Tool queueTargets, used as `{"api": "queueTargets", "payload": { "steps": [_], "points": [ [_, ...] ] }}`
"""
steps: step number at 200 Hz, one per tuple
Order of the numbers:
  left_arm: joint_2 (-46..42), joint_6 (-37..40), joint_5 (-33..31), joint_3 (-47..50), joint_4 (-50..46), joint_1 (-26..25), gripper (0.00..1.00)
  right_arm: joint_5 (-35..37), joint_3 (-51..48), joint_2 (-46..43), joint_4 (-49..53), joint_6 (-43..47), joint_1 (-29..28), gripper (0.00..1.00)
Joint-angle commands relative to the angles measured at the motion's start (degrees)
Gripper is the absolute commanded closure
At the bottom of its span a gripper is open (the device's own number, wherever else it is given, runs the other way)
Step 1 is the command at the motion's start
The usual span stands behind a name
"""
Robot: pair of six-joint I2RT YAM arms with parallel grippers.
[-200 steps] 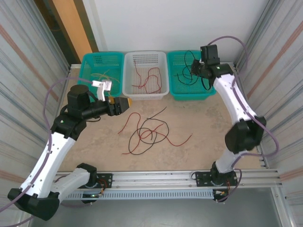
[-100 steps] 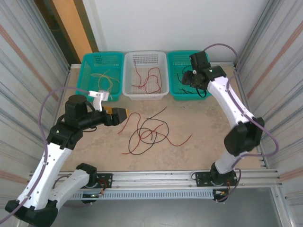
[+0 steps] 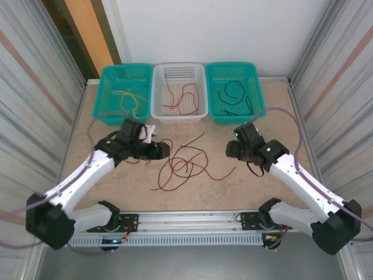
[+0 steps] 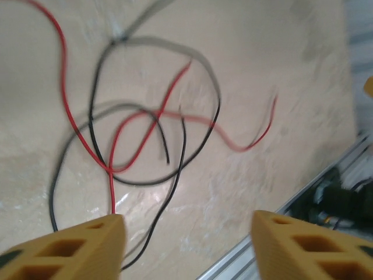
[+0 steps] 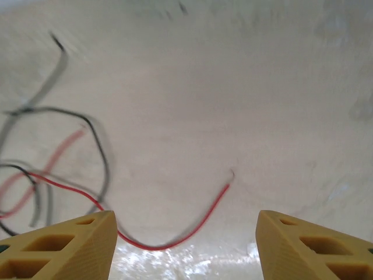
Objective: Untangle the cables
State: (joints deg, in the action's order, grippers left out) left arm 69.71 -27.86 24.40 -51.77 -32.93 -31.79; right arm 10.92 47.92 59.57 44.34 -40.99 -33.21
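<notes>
Lying knotted between the 2 spread, empty hands, the cables sit nearer the left hand (at their edge), a red tail trailing toward the right hand.

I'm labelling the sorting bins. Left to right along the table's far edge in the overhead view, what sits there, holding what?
Left teal basket with yellowish-tan cables → white basket with red cables → right teal basket with black cables.
</notes>
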Motion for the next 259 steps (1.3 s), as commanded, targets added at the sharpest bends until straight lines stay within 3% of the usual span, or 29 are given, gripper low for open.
{"api": "queueTargets", "payload": {
  "steps": [1, 33, 96, 133, 166, 180, 195, 215, 259],
  "points": [
    [6.2, -0.2, -4.3, -1.7, -1.1, -4.0, 0.50, -3.0, -3.7, -1.2, -6.9, -5.5, -0.7, 0.39],
    [10.0, -0.1, -9.1, -3.6, -3.6, -4.4, 0.66, -5.6, -4.1, 2.9, -12.2, -7.0, -0.7, 0.41],
    [8.0, -1.4, -10.3, 1.6, -0.6, -4.2, 0.70, -10.8, 0.7, 19.8, -18.7, -5.9, -3.0, 0.47],
    [5.3, 0.6, -10.3, 1.9, -3.9, -1.9, 0.65, -10.0, 7.0, 28.0, -16.2, -6.9, -5.7, 0.50],
    [7.8, 1.7, -8.2, 1.5, -3.8, 2.0, 0.70, -8.5, 11.0, 30.8, -14.4, -6.0, -7.0, 0.50],
    [9.0, 1.0, -8.1, 1.4, -2.6, 2.0, 0.69, -8.3, 11.9, 31.5, -13.6, -5.1, -7.2, 0.50],
    [10.7, -0.9, -8.3, 1.7, -1.5, 2.0, 0.60, -8.1, 12.1, 31.6, -12.9, -4.6, -7.3, 0.50],
    [13.2, -2.0, -6.5, 1.7, 0.0, 1.9, 0.64, -7.1, 12.0, 30.9, -12.0, -4.2, -7.8, 0.50],
    [14.9, -1.2, -10.9, 0.8, -2.2, 1.7, 0.67, -5.6, 11.6, 28.8, -11.8, -4.6, -9.7, 0.49]
  ]
}}
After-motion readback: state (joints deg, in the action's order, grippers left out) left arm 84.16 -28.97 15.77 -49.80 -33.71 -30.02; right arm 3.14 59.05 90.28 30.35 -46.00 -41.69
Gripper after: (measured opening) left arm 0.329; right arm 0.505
